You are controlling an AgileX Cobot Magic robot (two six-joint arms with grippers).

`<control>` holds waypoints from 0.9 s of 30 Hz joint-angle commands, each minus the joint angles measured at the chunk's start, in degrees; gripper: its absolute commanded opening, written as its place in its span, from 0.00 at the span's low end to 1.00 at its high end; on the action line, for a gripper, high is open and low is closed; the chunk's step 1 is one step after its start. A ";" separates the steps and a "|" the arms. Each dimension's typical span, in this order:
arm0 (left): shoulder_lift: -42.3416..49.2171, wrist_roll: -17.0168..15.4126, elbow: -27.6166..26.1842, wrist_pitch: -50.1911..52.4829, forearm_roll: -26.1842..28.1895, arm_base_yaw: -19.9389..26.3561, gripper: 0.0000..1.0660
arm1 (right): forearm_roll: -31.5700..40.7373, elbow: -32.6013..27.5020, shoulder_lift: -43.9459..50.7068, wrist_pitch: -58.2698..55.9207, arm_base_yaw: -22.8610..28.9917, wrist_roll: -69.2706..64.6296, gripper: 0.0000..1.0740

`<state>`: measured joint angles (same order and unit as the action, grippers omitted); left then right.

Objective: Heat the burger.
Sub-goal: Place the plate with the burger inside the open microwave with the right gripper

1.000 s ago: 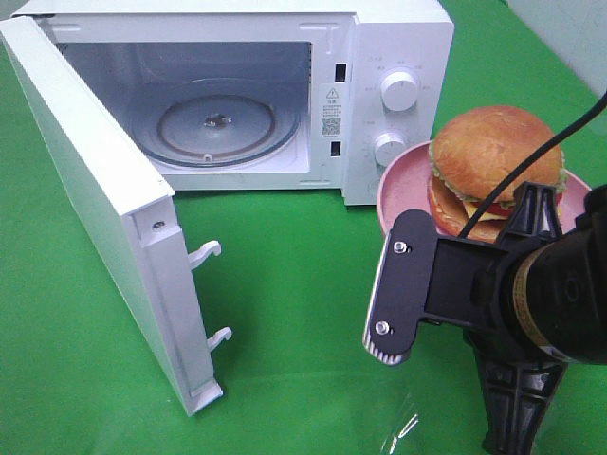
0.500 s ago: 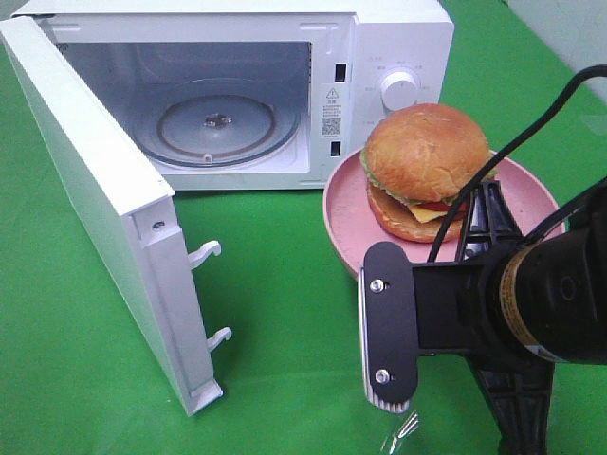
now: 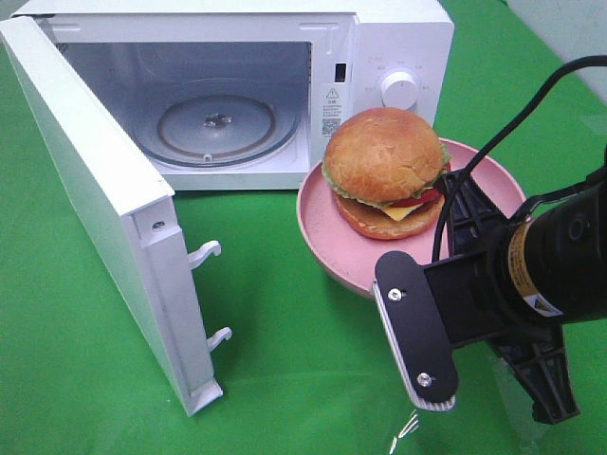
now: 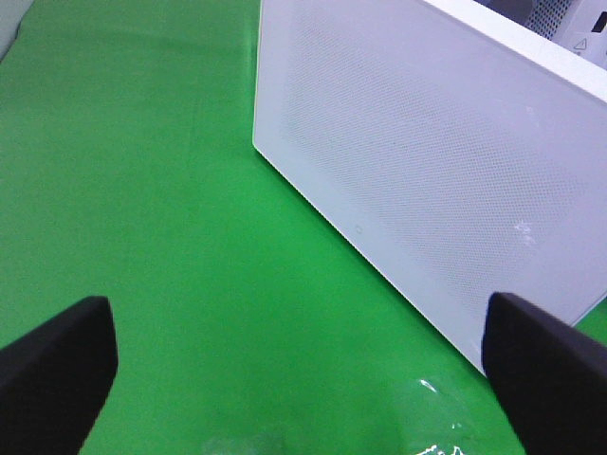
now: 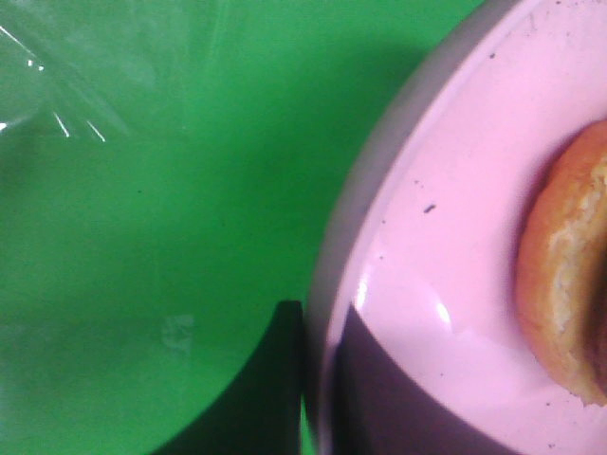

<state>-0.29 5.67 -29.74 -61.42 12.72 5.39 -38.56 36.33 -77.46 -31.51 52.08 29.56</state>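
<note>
Since earlier, burger [image 3: 384, 166]: with plate [image 3: 318, 223], nearer frame centre.
Right gripper [image 5: 316, 379]: clamps plate rim, wrist view only.
Left gripper [image 4: 303, 379]: jaws apart.

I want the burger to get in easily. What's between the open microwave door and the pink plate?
Only bare green cloth, seen in the exterior high view. The door stands wide open, apart from the plate carrying the burger.
</note>
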 commanded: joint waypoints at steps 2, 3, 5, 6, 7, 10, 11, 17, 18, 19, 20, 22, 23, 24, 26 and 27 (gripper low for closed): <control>0.06 -0.06 0.17 0.46 0.40 0.17 0.91 | 4.30 0.06 0.57 6.53 -3.78 13.58 0.00; 0.06 -0.06 0.17 0.46 0.40 0.17 0.91 | 4.30 0.06 0.57 6.53 -3.78 13.58 0.00; 0.06 -0.06 0.17 0.46 0.40 0.17 0.91 | 7.51 0.06 0.57 7.79 -5.39 19.54 0.00; 0.06 -0.06 0.17 0.46 0.40 0.17 0.91 | 10.54 0.11 0.57 8.77 -6.93 24.75 0.00; 0.06 -0.06 0.17 0.46 0.40 0.17 0.91 | 12.20 0.11 0.57 9.22 -7.73 27.67 0.00; 0.06 -0.06 0.17 0.46 0.40 0.17 0.91 | 15.53 0.11 0.57 9.68 -9.22 33.00 0.00; 0.06 -0.06 0.17 0.46 0.40 0.17 0.91 | 19.60 0.11 0.57 10.03 -10.83 39.02 0.00; 0.06 -0.06 0.17 0.46 0.40 0.17 0.91 | 28.48 0.17 0.57 10.20 -14.09 51.62 0.00; 0.06 -0.06 0.17 0.46 0.40 0.17 0.91 | 30.94 0.17 0.57 10.20 -15.36 55.06 0.00; 0.06 -0.06 0.17 0.46 0.40 0.17 0.91 | 30.94 0.17 0.57 10.20 -15.36 55.06 0.00; 0.06 -0.06 0.17 0.46 0.40 0.17 0.91 | 31.46 0.17 0.57 10.20 -15.93 56.44 0.00; 0.06 -0.06 0.17 0.46 0.40 0.17 0.91 | 30.60 0.17 0.57 10.20 -15.93 56.38 0.00; 0.06 -0.06 0.17 0.46 0.40 0.17 0.91 | 29.85 0.17 0.57 10.20 -15.93 56.21 0.00; 0.06 -0.06 0.17 0.46 0.40 0.17 0.91 | 29.85 0.17 0.57 10.20 -15.93 56.21 0.00; 0.06 -0.06 0.17 0.46 0.40 0.17 0.91 | 26.53 0.17 0.57 10.14 -14.27 54.83 0.00; 0.06 -0.06 0.17 0.46 0.40 0.17 0.91 | 26.53 0.17 0.57 10.14 -14.27 54.83 0.00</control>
<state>-0.29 5.67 -29.74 -61.42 12.72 5.39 -11.00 36.33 -77.52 -24.81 37.64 84.80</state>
